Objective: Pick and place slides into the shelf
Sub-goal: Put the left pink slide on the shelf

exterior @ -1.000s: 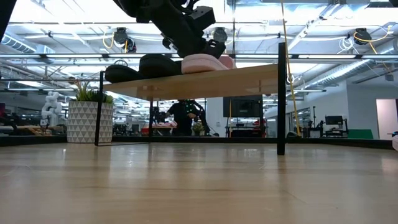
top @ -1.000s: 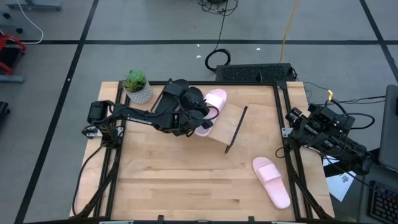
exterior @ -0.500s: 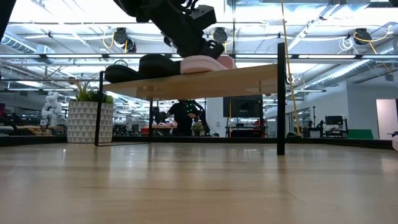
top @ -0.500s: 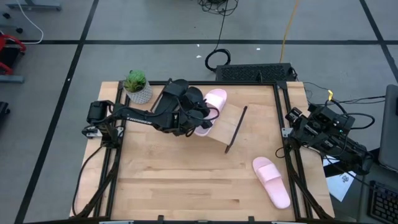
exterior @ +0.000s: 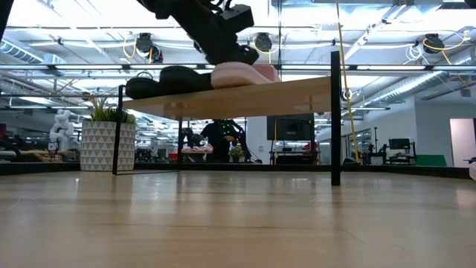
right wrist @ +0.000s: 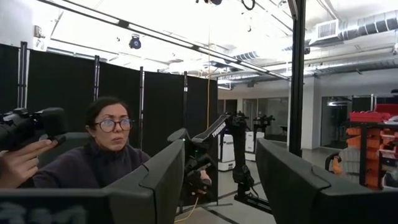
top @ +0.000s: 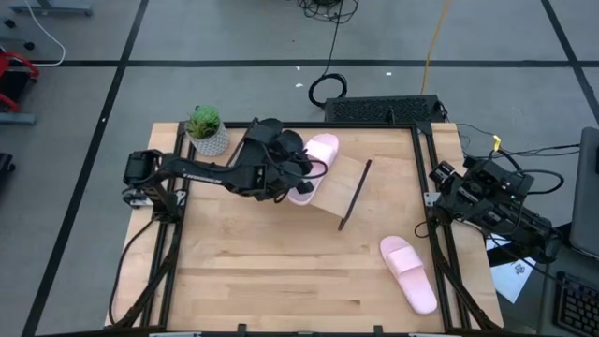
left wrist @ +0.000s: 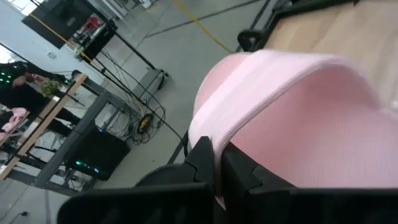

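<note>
L pincer (top: pixel 298 180) pinching pink slide (top: pixel 318 157) strap on shelf (top: pixel 339 192); R pincer (right wrist: pixel 211 180) spread, parked at table edge.

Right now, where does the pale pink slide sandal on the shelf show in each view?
High view: pale pink slide sandal at top centre, on the wooden-plank shelf.
Low view: upper centre, atop the plank.
Left wrist view: centre and right of the frame.
Right wrist view: not in it.
Shared landmark: the shelf plank.
</note>
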Robot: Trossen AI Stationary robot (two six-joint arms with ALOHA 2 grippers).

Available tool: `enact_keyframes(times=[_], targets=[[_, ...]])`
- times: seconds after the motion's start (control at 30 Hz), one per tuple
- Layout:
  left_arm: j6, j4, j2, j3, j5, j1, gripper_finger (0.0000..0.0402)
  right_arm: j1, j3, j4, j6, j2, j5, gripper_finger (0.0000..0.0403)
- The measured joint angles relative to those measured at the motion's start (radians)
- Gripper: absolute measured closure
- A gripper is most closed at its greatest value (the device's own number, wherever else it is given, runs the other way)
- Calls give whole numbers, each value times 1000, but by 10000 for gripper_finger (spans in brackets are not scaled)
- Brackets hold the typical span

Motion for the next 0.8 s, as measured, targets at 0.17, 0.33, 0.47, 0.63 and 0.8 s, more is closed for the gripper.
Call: enact_keyframes(times=[0.17,0.33,0.47,0.63,0.8], targets=[[-9,-4,-7,0,11,4,401,0,0,-20,-13,0,2,216],[-29,-22,-9,0,40,17,401,0,0,-31,-12,0,2,216],[-36,-28,-9,0,44,22,401,0,0,-32,-13,0,2,216],[-38,-33,-9,0,51,22,401,0,0,-35,-25,0,2,216],[-28,-35,-9,0,38,22,401,0,0,-35,-26,0,2,216]])
